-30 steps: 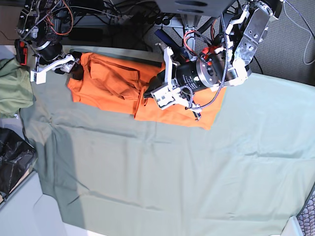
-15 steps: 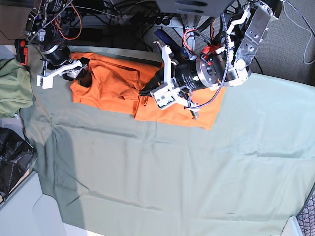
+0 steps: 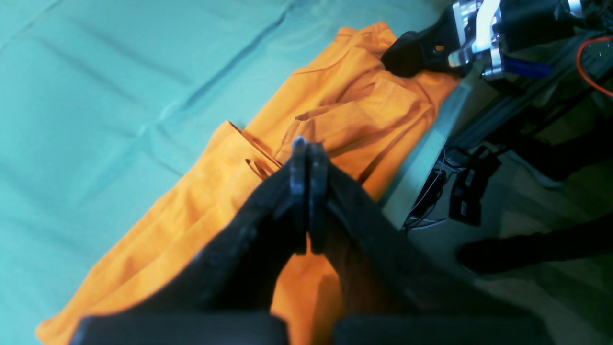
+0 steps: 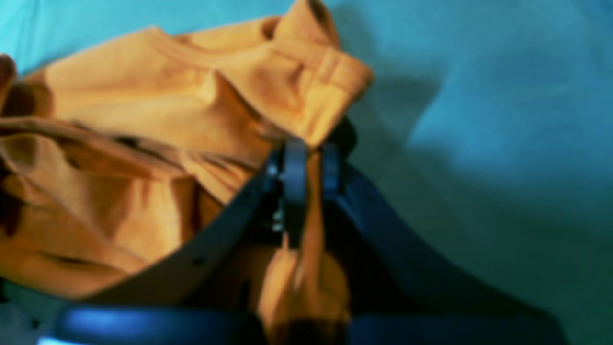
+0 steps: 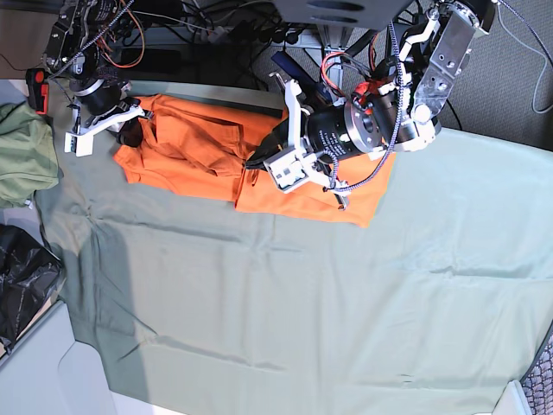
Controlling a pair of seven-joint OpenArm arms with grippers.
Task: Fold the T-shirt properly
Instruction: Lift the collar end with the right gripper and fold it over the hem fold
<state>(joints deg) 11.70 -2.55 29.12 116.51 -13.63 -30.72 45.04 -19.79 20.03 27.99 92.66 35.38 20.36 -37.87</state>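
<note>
Start at the left of the base view: your right tool has pinched shut on a thin edge of the T-shirt at its left end; the right wrist view shows orange cloth squeezed between the two pads. The shirt lies along the far edge of the tabletop, on the big sage-green cloth. It looks like a long narrow strip, so I think the first folds are made, but the left half is bunched and wrinkly, with loose flaps on top. The right half lies flatter. It is not yet a neat small packet, so you likely have to fold it across and smooth it. The shirt is soft, thin cotton that sags and creases; the green cloth is smooth with a few long wrinkles. Further right, your left tool is shut tight with nothing in it, and it hangs over the middle of the shirt
</note>
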